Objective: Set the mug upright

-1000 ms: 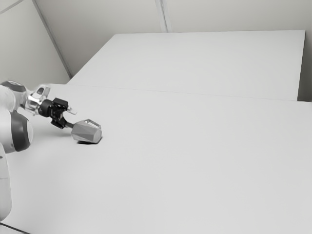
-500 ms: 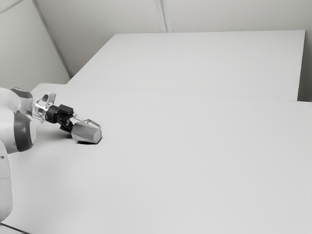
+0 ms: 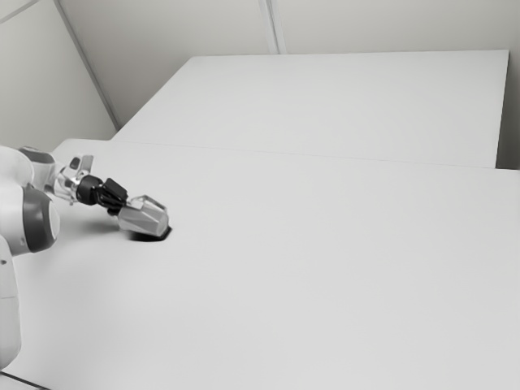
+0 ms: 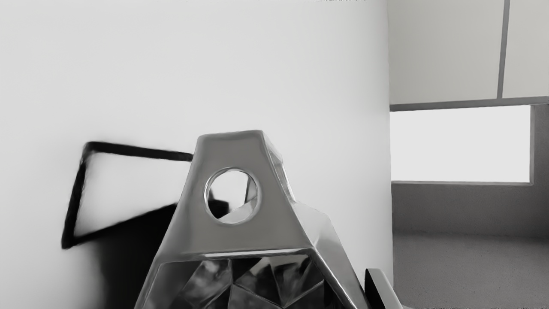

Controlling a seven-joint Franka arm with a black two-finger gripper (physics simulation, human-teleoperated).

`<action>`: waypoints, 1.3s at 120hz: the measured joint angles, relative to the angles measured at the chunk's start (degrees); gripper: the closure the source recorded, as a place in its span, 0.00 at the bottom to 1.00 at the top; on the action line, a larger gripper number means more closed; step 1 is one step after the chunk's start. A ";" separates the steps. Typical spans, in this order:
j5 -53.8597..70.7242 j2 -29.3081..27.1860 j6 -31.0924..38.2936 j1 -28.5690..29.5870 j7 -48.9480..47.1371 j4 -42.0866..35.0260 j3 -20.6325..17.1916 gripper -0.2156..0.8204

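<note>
Mug point(image 3: 144, 219) is seen tipped on its side at the gripper point(image 3: 120, 206), above its shadow point(image 3: 166, 236) on the table point(image 3: 325, 284). If it is turned by an off-centre hold, it could be rolled away; if released before its base is seated, toppled. How far the gripper is opened, and whether anything is gripped, cannot be told; part of the mug is cut off in the wrist view.

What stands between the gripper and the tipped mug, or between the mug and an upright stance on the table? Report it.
Nothing visible blocks either. The gripper is right up at the mug, with no object seen between them, and I see none in the mug's way to standing upright on the table.
</note>
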 joint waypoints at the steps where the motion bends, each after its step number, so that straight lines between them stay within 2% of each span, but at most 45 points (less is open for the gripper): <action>1: -0.01 -0.13 -0.04 0.00 -0.01 0.07 0.00 0.92; 22: 1.52 -7.85 -0.37 -2.07 -1.18 0.59 -0.32 0.95; 27: 3.59 -10.69 0.63 -3.39 -1.61 0.46 -1.90 0.95; 32: 7.62 -14.30 2.53 -4.51 -2.03 -0.11 -5.12 0.95; 47: 24.36 -25.66 11.15 -9.24 -4.06 -5.81 -14.15 0.95; 53: 30.86 -28.42 14.75 -11.04 -5.31 -7.15 -17.13 0.95; 63: 39.93 -30.46 21.49 -15.06 -7.69 -11.18 -18.78 0.95; 79: 50.89 -35.98 32.94 -20.59 -12.48 -22.83 -19.21 0.95; 95: 60.42 -37.19 42.56 -24.14 -18.45 -28.54 -19.65 0.95; 120: 69.22 -36.90 54.99 -24.62 -26.60 -33.38 -20.14 0.95; 156: 70.52 -34.67 62.41 -24.63 -35.50 -38.27 -20.19 0.93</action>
